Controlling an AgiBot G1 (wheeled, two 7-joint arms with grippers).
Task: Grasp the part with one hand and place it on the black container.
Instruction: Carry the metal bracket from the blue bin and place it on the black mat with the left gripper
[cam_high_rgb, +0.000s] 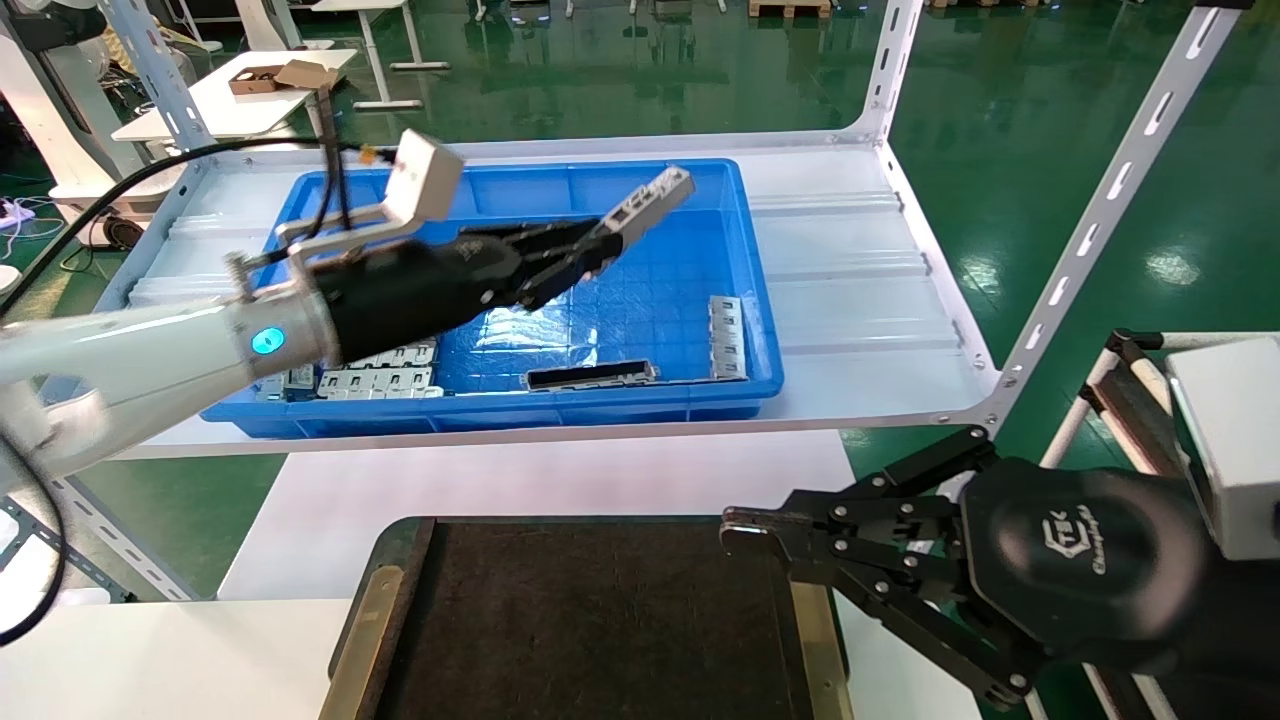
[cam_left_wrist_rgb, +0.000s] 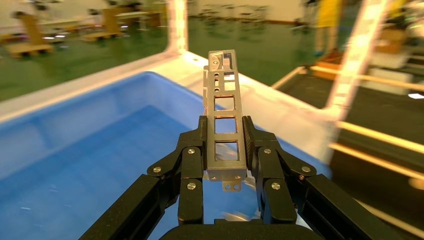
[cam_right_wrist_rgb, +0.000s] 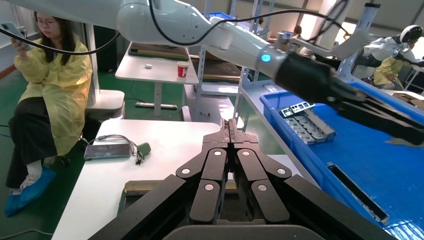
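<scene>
black container (cam_high_rgb: 600, 620) on white table (cam_high_rgb: 300, 520)

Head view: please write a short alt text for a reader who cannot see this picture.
The left hand holds the part in the air above the blue bin, which sits on a white shelf. The right hand, shut and empty, hangs at the near right over the edge of the black container.

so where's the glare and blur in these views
Head view: ceiling lights glare on the green floor and the blue bin. Left wrist view: the part in the left pincer is sharp, background streaked. Right wrist view: the right pincer is sharp.
</scene>
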